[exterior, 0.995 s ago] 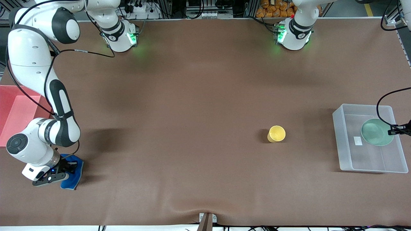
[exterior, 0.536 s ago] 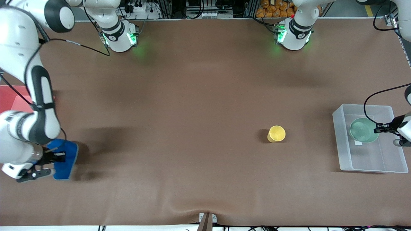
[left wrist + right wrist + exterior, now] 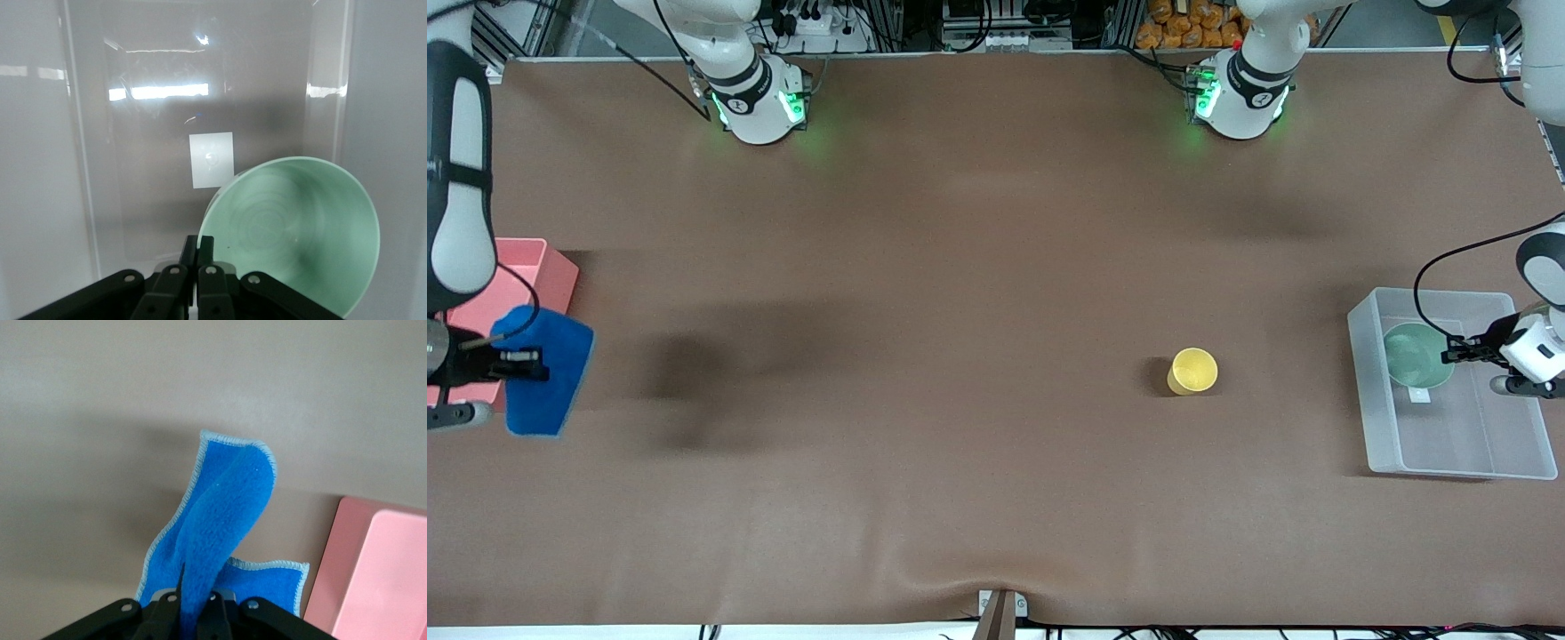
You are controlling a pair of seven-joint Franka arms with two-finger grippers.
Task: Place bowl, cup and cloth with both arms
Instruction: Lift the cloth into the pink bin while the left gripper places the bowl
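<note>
Cloth (image 3: 547,378) hanging lengthwise from clamped right pincer (image 3: 538,364); tilted bowl (image 3: 1414,355) rim-pinched in left pincer (image 3: 1449,354).

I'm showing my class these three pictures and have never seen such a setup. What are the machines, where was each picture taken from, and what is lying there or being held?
These are two white robot arms bolted to a brown table. The wide picture looks down from across the table; the other two come from cameras on each arm's wrist.

The left hand is shut on the rim of a mint-green bowl, holding it over a clear plastic bin.

The right hand is shut on a blue cloth, which hangs in the air beside a pink bin.

A yellow cup stands alone on the table, nearer the clear bin's end.
</note>
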